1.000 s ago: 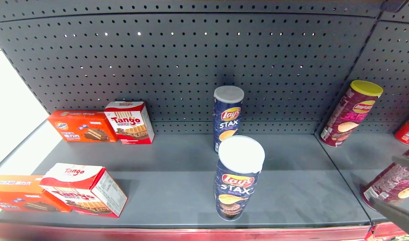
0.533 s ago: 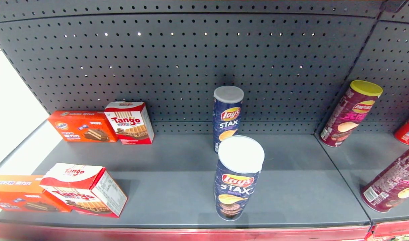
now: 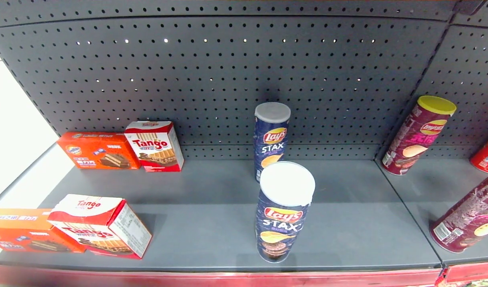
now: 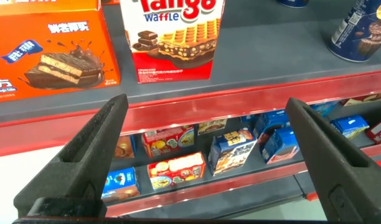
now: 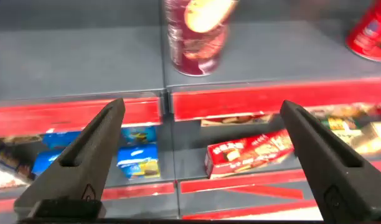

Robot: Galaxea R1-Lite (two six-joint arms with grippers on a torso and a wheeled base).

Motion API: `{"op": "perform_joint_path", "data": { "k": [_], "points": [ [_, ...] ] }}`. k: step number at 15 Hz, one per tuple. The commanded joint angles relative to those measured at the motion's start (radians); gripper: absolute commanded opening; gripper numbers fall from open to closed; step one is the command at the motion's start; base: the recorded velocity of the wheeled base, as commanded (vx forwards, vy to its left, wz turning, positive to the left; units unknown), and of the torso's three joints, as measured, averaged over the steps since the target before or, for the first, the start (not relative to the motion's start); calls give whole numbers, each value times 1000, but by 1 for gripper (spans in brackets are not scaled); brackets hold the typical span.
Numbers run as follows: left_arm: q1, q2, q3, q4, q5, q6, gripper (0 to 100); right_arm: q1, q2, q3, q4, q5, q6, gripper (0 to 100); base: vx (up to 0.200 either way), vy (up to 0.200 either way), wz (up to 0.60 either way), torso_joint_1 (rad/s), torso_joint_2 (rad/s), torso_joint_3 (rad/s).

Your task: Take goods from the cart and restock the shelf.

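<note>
On the grey shelf [image 3: 212, 223] two blue chip cans stand upright, one at the front [image 3: 284, 211] and one behind it [image 3: 272, 139]. A maroon can [image 3: 465, 225] stands at the front right, seen again as the maroon can [image 5: 197, 34] beyond my right gripper [image 5: 201, 107]. That gripper is open and holds nothing, below and before the shelf's red edge [image 5: 240, 99]. My left gripper [image 4: 206, 104] is open and holds nothing too, low in front of the orange box [image 4: 50, 50] and the waffle box [image 4: 172, 37].
At the back left sit an orange box [image 3: 98, 150] and a waffle box [image 3: 155, 145]. A yellow-lidded maroon can [image 3: 419, 135] leans against the divider, with a red can [image 3: 487, 153] to its right. The lower shelf [image 4: 178, 168] holds several small packs.
My right gripper's fingers stood beside the front maroon can at the head view's right edge one second ago. They have since drawn back out of that view. The can stays standing.
</note>
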Motion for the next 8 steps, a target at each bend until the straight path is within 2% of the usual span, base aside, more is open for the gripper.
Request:
{"op": "perform_joint_path", "data": {
  "k": [1,4,7,8],
  "points": [
    [-1,2,-2,0,-1,-1,100,-40,43,4,0,1,-4,100,0,0,0,0,0,0],
    [-1,2,0,-1,-1,-1,100,-103,91,6,0,2,-19,100,0,0,0,0,0,0],
    [0,0,0,-1,5,1,100,-212,-22,9,-9,-16,-13,100,0,0,0,0,0,0],
    [0,0,0,-1,4,4,100,-203,-22,10,-9,-42,-18,100,0,0,0,0,0,0]
  ]
}}
